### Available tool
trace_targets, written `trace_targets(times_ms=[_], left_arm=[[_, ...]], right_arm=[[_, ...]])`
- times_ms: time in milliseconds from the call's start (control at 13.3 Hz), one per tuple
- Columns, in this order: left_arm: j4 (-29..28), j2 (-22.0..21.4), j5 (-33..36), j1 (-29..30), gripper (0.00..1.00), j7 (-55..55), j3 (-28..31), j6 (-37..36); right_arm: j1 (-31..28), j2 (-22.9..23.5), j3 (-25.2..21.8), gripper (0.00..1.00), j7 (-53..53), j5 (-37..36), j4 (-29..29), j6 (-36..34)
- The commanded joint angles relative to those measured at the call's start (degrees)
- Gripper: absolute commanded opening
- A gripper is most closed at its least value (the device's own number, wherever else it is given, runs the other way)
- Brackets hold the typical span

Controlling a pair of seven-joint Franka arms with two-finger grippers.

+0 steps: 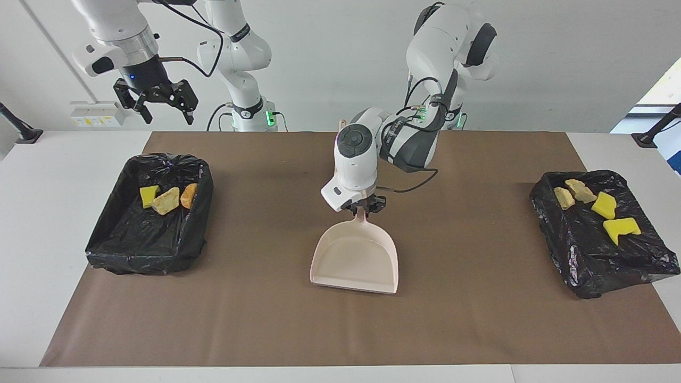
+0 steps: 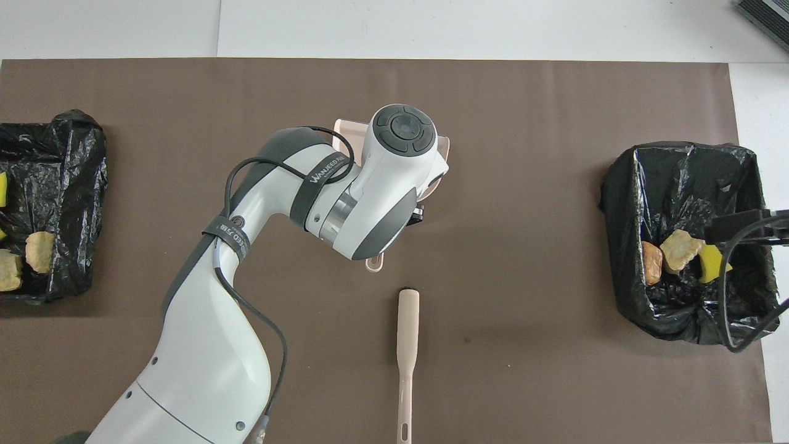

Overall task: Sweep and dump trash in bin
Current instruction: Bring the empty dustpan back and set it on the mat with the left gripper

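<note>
Your white counter carries a brown mat. Two black-lined bins sit on it: the bin toward the right arm's end, under your raised right gripper, and the bin toward the left arm's end, well apart from your left gripper.

The left gripper is clamped on the handle of the pale dustpan, which hangs just below it over the middle of the mat, its open mouth pointing away from the robots. The pan looks empty. The right gripper's fingers are spread wide and hold nothing.

The brush lies on the mat beside the left gripper, closer to the robots.

The trash already lies inside both bins; none shows on the mat. You are probably setting the pan down: lower it flat, and release only once it rests on the mat.
</note>
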Motion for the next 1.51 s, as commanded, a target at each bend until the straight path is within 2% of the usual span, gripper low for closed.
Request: trace_targets(times_ms=[0, 226, 377, 452, 528, 603, 679, 754, 829, 905, 980, 1056, 1433], left_arm=[[1.93, 1.14, -1.94, -0.96, 0.00, -1.04, 1.03, 0.16], [-1.33, 0.44, -2.20, -0.08, 0.00, -0.43, 1.03, 4.38], [-2.30, 0.17, -2.11, -0.34, 0.00, -0.52, 1.11, 4.05], [-2.30, 0.17, -2.11, -0.35, 0.04, -0.60, 1.12, 3.96], [-2.30, 0.17, -2.20, -0.26, 0.10, -0.60, 1.12, 3.78], [-2.30, 0.09, -2.11, -0.26, 0.25, -0.69, 1.12, 3.52], [-2.30, 0.08, -2.03, -0.26, 0.48, -0.95, 1.29, 3.17], [-2.21, -0.26, -1.68, -0.26, 0.60, -0.87, 1.55, 2.90], [-2.30, -0.79, -1.59, -0.08, 0.64, -0.52, 1.73, 2.90], [-2.47, -1.93, -1.50, 0.18, 0.81, -0.43, 1.82, 2.81], [-3.87, -3.76, -1.50, 1.40, 0.93, -0.43, 1.82, 2.81], [-5.62, -6.48, -1.50, 2.72, 1.00, -0.43, 1.82, 2.90], [-16.08, -21.85, -1.50, 11.67, 1.00, 2.71, 1.82, 0.01]], right_arm=[[-0.62, 0.10, 0.06, 1.00, -1.07, 0.08, 0.28, -0.68], [-0.71, 0.19, -0.03, 1.00, -1.25, 0.08, 0.28, -0.24], [-0.62, 0.10, -0.03, 1.00, -1.33, 0.17, 0.28, -0.76], [-0.54, 0.02, 0.06, 1.00, -1.34, 0.17, 0.11, -1.29], [-0.54, -0.25, 0.15, 1.00, -1.34, 0.17, 0.02, -1.64], [-0.62, -0.25, 0.15, 1.00, -1.34, 0.17, 0.02, -1.56], [-0.62, -0.16, 0.15, 1.00, -1.16, 0.17, 0.02, -1.04], [-0.62, -0.07, 0.15, 1.00, -1.07, 0.08, 0.19, -0.95], [-0.62, 0.01, 0.06, 1.00, -1.25, 0.08, 0.28, -0.94], [-0.62, 0.01, 0.06, 1.00, -1.42, 0.08, 0.28, -0.94], [-0.62, 0.01, -0.03, 1.00, -1.42, 0.08, 0.28, -0.94], [-0.62, 0.01, -0.03, 1.00, -1.42, 0.08, 0.28, -1.21], [-0.62, 0.01, -0.03, 1.00, -1.34, 0.08, 0.28, -1.56]])
